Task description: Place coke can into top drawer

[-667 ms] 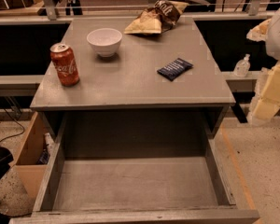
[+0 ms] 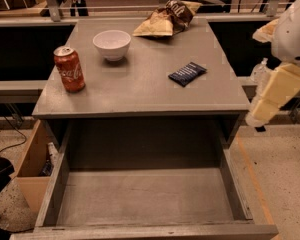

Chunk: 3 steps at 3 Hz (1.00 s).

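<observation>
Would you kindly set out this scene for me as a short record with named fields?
coke can: upright, left front of the cabinet top
top drawer: pulled open, nothing inside
white bowl: behind the can, to its right
blue packet: right part of the top
chip bag: back edge of the top
pincer: right of the cabinet, apart from the can
wooden box: on the floor, left of the drawer

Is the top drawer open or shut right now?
Open: the top drawer is pulled out, grey floor bare. The coke can stands on the cabinet top; the gripper hangs at the right edge.
</observation>
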{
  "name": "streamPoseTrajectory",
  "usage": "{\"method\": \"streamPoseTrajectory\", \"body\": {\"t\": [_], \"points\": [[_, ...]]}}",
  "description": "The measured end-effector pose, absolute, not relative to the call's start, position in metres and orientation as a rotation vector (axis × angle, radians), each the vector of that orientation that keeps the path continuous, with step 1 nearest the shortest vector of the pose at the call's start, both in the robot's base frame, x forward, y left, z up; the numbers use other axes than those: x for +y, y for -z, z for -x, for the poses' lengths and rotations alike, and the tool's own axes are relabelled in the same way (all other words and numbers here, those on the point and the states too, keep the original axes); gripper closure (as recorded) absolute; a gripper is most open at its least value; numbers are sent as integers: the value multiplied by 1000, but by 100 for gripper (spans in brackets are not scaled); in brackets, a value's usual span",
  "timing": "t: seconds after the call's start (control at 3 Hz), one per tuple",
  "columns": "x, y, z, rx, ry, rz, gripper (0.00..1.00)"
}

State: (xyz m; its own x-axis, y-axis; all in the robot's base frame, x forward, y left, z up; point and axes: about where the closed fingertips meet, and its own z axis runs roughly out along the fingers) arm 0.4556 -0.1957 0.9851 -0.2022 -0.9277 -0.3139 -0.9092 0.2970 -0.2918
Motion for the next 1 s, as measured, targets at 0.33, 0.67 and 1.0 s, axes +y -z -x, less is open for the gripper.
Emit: {"method": "streamPoseTrajectory", "body": {"t": [0.33,0.67,1.0], "points": [[-165,-976,-491,2009,-103,1540,0],[-127,-972,-529,1816,-271,1434,0],[-64,-999,-563,1534,-449,1310,0]]}}
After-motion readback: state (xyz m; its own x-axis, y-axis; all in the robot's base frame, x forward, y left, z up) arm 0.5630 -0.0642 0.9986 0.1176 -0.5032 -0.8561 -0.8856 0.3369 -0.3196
